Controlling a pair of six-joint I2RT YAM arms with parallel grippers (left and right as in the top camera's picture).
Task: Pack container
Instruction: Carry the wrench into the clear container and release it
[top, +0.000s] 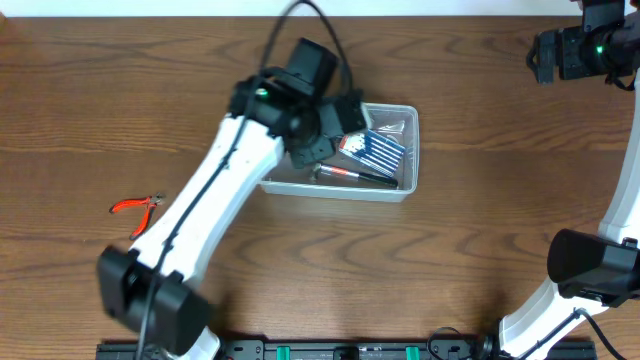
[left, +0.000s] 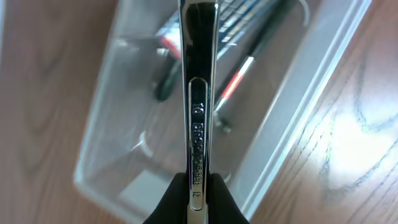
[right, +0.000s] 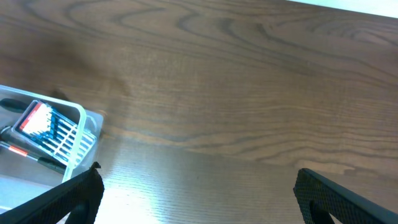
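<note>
- The left arm stretches from its base at 7 o'clock toward 1 o'clock.
- The left gripper has its jaws clamped on a chrome tool.
- The right arm runs toward 12 o'clock.
- The right gripper has its jaws spread wide.

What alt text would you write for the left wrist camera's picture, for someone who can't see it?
The left gripper, shut, holds a shiny flat metal tool with stamped lettering over the clear plastic container. Blurred inside lie a black-and-red pen-like tool and a striped packet; the wooden table shows around it.
</note>
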